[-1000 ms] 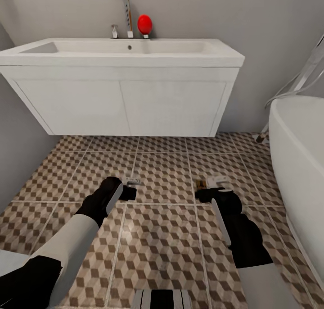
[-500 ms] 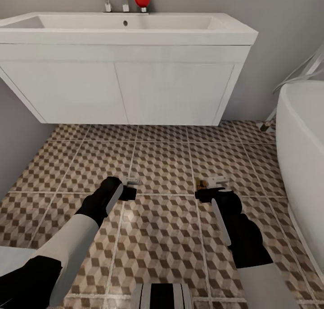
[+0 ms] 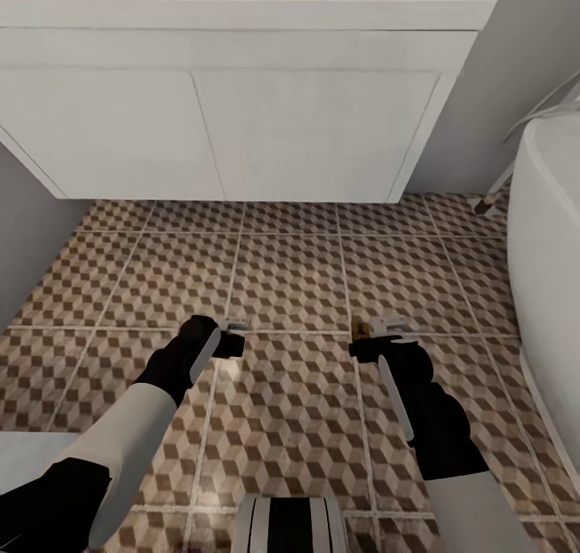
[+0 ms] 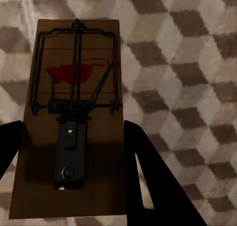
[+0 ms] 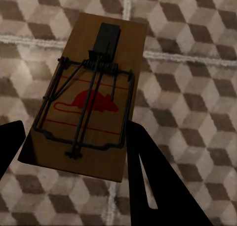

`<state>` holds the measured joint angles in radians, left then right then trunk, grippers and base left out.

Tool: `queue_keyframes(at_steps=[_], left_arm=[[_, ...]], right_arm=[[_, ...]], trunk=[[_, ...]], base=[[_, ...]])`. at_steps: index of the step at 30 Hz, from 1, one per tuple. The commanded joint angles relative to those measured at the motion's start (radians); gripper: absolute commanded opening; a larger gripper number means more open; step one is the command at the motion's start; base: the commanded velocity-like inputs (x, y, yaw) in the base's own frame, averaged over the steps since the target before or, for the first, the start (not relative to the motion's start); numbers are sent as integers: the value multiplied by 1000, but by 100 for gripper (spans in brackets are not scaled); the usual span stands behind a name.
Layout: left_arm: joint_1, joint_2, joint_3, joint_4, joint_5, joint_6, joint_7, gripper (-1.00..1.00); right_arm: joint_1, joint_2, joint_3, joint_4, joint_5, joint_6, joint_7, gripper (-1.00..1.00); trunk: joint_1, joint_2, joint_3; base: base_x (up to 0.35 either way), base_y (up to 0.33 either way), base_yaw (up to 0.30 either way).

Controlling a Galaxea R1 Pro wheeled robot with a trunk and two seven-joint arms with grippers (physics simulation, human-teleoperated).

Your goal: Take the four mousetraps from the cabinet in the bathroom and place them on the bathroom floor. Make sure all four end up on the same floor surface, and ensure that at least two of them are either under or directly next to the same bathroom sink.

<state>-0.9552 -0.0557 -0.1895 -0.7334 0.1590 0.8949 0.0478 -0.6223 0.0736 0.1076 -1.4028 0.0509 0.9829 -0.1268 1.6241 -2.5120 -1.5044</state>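
**Two traps coming down in front of the sink**

The white sink cabinet (image 3: 242, 93) is hanging off the wall at the far edge of the bathroom floor (image 3: 290, 279), basin top cut off, with a tub (image 3: 552, 263) along the right edge. Both arms are reaching low over the tiles just short of it. The left gripper (image 3: 229, 339) is holding a mousetrap (image 4: 74, 117) between its dark fingers (image 4: 153, 181), and the right gripper (image 3: 379, 339) is clamping another trap (image 5: 89, 95) the same way.

Looks like the placing step: next is lowering flat onto the tiles near the sink, then letting go. Can't tell whether either trap is touching the floor yet.
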Motion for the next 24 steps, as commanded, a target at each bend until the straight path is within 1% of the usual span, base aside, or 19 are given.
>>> queue_keyframes(at_steps=[1,5,10,14,17,18,20,21,23,24], left_arm=[[0,0,-2,-1,5,4,4,-100],[0,1,-2,-17,5,4,4,-100],[0,5,-1,-69,5,3,4,-100],[0,11,-2,-144,4,0,3,-100],[23,20,-2,-264,4,-3,1,-100],[29,21,-2,-285,4,-3,1,-100],[48,23,-2,-359,4,-5,-1,-100],[50,23,-2,-375,4,-6,-1,-100],[56,24,-2,-407,4,-16,-1,-100],[59,24,-2,-420,4,-36,-1,-100]], right_arm=[[-1,0,1,-1,4,5,-2,-100],[-1,0,1,0,4,5,-2,-100],[-1,0,1,-1,13,4,-2,-100],[-1,0,0,-1,23,1,-2,-100],[-1,0,0,-15,26,-3,0,-100],[-1,0,0,-18,26,-4,0,-100],[-1,0,0,-27,28,-10,1,-100],[-1,0,-1,-29,28,-15,2,-100],[-1,0,-1,-38,28,-42,2,-100],[-1,1,-1,-42,29,-67,2,-100]], trunk=[[0,0,-2],[0,0,-9],[0,0,-17],[0,0,-23],[0,0,-28],[0,0,-29],[0,0,-31],[0,0,-32],[0,0,-32],[0,0,-33]], base=[[0,0,0],[0,0,0],[0,0,0],[0,0,0],[0,0,0],[0,0,0],[0,0,0],[0,0,0],[0,0,0],[0,0,0]])
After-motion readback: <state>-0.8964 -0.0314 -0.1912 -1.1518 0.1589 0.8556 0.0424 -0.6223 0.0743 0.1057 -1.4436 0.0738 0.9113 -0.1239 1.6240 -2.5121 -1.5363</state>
